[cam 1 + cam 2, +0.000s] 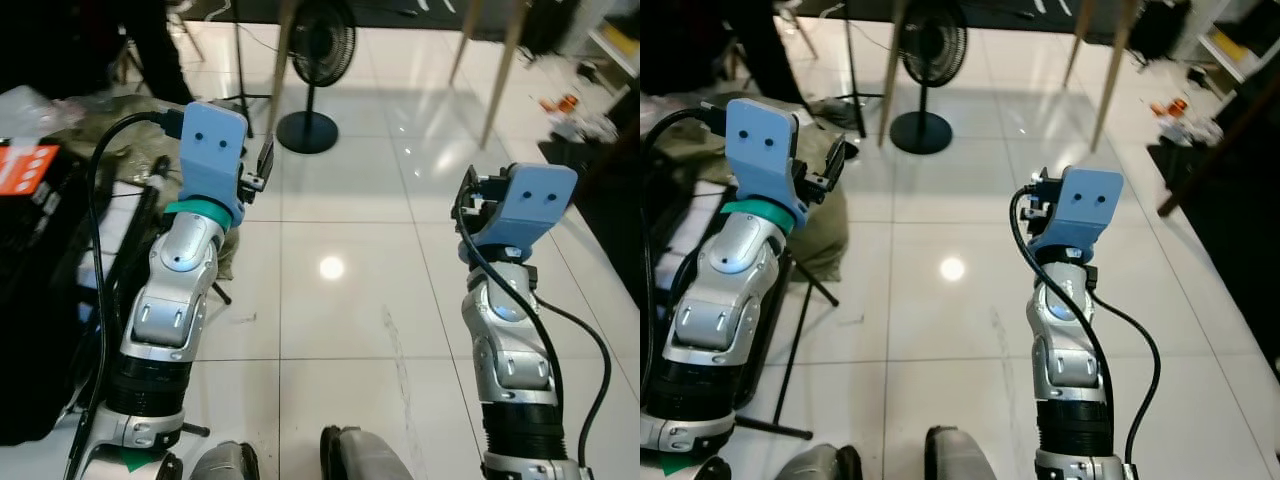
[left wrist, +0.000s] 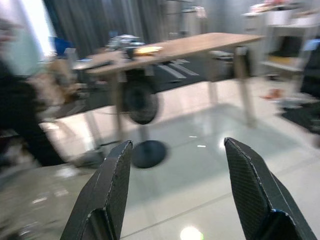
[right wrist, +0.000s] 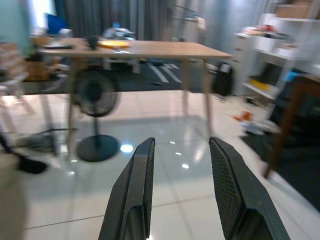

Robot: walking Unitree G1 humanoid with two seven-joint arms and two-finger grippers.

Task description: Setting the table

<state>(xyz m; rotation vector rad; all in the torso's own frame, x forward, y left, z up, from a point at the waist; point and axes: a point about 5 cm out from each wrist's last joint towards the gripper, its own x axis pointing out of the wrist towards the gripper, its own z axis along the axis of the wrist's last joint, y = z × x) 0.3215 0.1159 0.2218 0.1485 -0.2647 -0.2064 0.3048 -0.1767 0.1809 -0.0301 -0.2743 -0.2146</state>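
Observation:
A wooden table point(image 3: 150, 49) stands ahead across the white tiled floor, also seen as table point(image 2: 200, 44). On its top lie a yellow plate point(image 3: 114, 44) and a dark cup point(image 3: 92, 42), with blurred clutter behind them. My left gripper point(image 2: 177, 150) is held up and open, with nothing between its fingers. My right gripper point(image 3: 182, 145) is open and empty too. Both arms are raised in front of me, the left arm point(image 1: 185, 260) and the right arm point(image 1: 510, 300), each well short of the table.
A black standing fan point(image 1: 320, 45) stands in front of the table between its legs. A black case point(image 1: 30, 250), tripod legs and an olive cloth point(image 1: 820, 200) crowd my left. White shelves point(image 3: 280, 50) and dark furniture point(image 3: 290, 110) stand right. A person's dark legs point(image 1: 160, 50) are far left.

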